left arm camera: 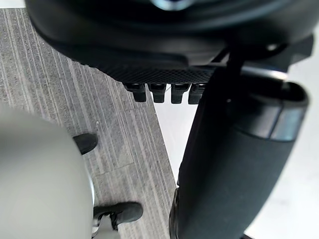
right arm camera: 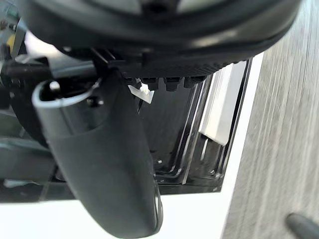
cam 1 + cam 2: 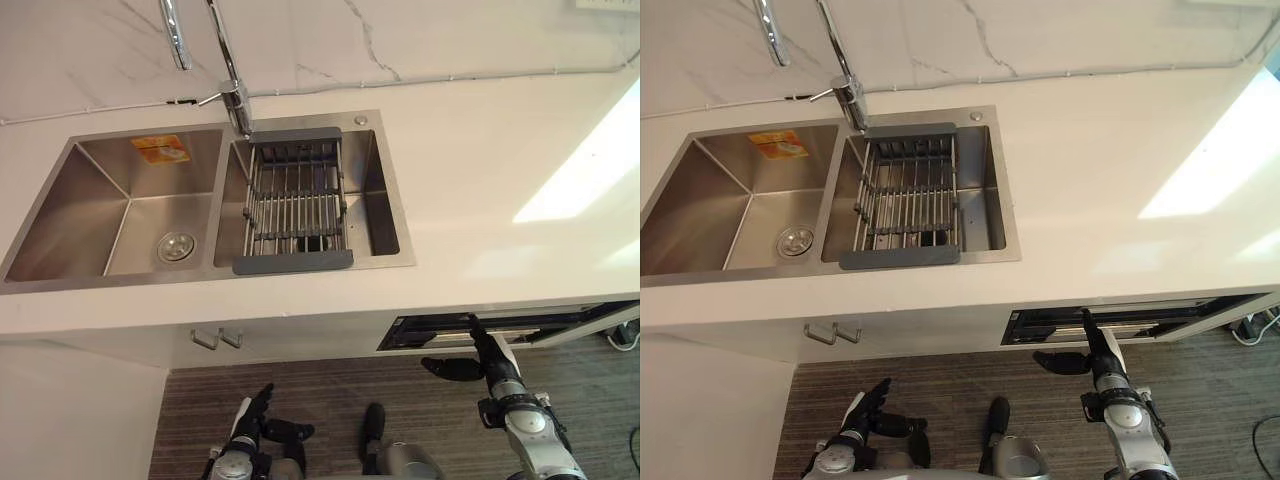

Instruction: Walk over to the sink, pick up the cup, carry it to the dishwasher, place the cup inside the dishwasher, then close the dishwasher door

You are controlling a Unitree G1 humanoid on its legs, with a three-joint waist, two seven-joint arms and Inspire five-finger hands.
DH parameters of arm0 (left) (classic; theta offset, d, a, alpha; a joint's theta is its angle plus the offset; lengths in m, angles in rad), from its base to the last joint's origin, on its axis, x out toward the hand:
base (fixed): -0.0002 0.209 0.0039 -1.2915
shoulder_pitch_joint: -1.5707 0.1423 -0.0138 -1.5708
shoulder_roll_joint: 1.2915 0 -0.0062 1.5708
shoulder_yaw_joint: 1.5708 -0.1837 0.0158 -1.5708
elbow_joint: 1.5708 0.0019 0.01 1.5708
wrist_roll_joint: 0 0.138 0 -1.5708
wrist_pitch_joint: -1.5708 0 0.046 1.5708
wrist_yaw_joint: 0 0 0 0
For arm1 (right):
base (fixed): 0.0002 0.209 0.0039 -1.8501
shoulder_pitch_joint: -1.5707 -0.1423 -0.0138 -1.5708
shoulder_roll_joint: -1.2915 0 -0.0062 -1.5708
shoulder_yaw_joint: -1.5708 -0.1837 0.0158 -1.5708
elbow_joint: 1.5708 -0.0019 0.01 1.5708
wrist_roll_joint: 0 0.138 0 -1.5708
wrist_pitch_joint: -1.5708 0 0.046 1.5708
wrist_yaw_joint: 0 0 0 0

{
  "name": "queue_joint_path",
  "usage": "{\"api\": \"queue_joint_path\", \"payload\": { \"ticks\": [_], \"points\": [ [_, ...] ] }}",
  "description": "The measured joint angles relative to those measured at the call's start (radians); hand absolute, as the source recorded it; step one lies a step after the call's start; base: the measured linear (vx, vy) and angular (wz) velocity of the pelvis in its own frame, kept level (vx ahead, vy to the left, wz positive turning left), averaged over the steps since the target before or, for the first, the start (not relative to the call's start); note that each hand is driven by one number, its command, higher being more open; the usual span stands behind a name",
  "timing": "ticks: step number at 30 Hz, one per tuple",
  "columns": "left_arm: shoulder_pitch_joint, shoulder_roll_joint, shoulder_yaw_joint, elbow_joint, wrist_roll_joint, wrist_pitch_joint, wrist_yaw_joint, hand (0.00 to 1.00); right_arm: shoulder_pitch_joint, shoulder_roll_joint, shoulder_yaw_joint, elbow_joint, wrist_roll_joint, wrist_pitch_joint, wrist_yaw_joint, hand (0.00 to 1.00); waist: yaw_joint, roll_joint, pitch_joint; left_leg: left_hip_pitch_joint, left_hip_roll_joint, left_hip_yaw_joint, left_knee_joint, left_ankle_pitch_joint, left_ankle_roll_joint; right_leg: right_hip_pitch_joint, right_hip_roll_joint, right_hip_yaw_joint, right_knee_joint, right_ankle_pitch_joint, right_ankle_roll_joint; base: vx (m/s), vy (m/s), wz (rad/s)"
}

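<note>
While its thumb splays out, the right hand [image 3: 492, 366] lays straight fingers [image 3: 478, 335] on the dishwasher door [image 3: 430, 332].

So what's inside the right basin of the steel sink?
A grey-ended metal wire rack spans it. A dark object sits under its bars, too covered to identify.

Dish rack [image 3: 296, 205], faucet [image 3: 237, 100], white countertop [image 3: 480, 180].

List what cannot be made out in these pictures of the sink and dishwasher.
1. Dishwasher interior: eye views, hidden under the countertop; right wrist view, blocked by the right hand. Whether a cup sits inside cannot be told.
2. Faucet top: cut off by the eye views' upper edge.
3. Dark shape beneath the drying rack: too small to identify.
</note>
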Motion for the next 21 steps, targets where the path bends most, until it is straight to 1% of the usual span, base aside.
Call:
{"api": "queue_joint_path", "payload": {
  "ticks": [3,5,8,9,11,14,16,18,21],
  "points": [
    [0.012,0.020,0.012,-0.010,-0.001,0.000,0.007,1.00,-0.011,0.040,-0.022,0.071,-0.044,-0.021,-0.016,1.00,0.010,-0.021,-0.019,0.002,0.000,-0.004,0.001,0.000,0.000,0.005,-0.001,0.001,-0.001,-0.003,0.002,0.01,0.049,0.07],
    [0.026,0.024,0.023,-0.016,-0.014,0.000,0.010,1.00,-0.017,0.065,-0.027,0.125,-0.076,-0.023,-0.019,1.00,0.011,-0.028,-0.031,0.003,-0.001,-0.006,0.004,0.000,0.000,0.008,-0.003,0.001,-0.001,-0.005,0.004,-0.01,0.045,0.04],
    [0.037,0.025,0.024,-0.030,-0.028,0.000,0.010,1.00,-0.017,0.130,-0.036,0.238,-0.104,-0.014,-0.019,1.00,0.018,-0.028,-0.035,0.011,-0.004,-0.016,0.007,0.000,0.000,0.023,-0.008,-0.006,-0.001,-0.011,0.008,-0.02,0.047,0.09],
    [0.039,0.021,0.039,-0.032,-0.034,0.000,0.009,1.00,-0.002,0.165,-0.045,0.273,-0.105,0.003,-0.018,1.00,0.028,-0.024,-0.038,0.008,-0.005,-0.019,0.010,0.000,0.000,0.023,-0.012,-0.008,-0.001,-0.014,0.011,-0.03,0.043,0.05],
    [0.042,0.017,0.070,-0.032,-0.050,0.000,0.010,1.00,0.025,0.189,-0.048,0.288,-0.104,0.020,-0.017,1.00,0.033,-0.023,-0.038,0.005,-0.007,-0.025,0.010,0.001,-0.001,0.024,-0.015,-0.013,-0.001,-0.016,0.010,-0.03,0.042,0.08],
    [0.055,0.016,0.102,-0.033,-0.059,0.001,0.010,1.00,0.043,0.199,-0.086,0.299,-0.103,0.033,-0.021,1.00,0.032,-0.023,-0.041,0.004,-0.012,-0.031,0.010,0.002,0.001,0.024,-0.020,-0.018,0.001,-0.015,0.010,-0.01,0.028,0.06],
    [0.070,0.016,0.107,-0.033,-0.070,0.003,0.009,1.00,0.045,0.200,-0.154,0.322,-0.099,0.038,-0.043,1.00,0.032,-0.027,-0.060,0.001,-0.016,-0.040,0.008,0.004,0.003,0.024,-0.025,-0.026,0.002,-0.016,0.012,0.01,0.048,0.11],
    [0.077,0.016,0.111,-0.033,-0.079,0.003,0.009,1.00,0.041,0.202,-0.199,0.326,-0.093,0.043,-0.064,1.00,0.034,-0.029,-0.064,0.005,-0.018,-0.043,0.006,0.005,0.005,0.024,-0.028,-0.028,0.014,-0.020,0.016,0.02,0.046,0.06],
    [0.089,0.013,0.131,-0.033,-0.079,0.004,0.009,1.00,0.035,0.210,-0.215,0.329,-0.094,0.044,-0.071,1.00,0.034,-0.036,-0.068,0.010,-0.018,-0.042,0.002,0.007,0.005,0.024,-0.029,-0.026,0.018,-0.021,0.016,0.01,0.027,0.00]
  ]
}}
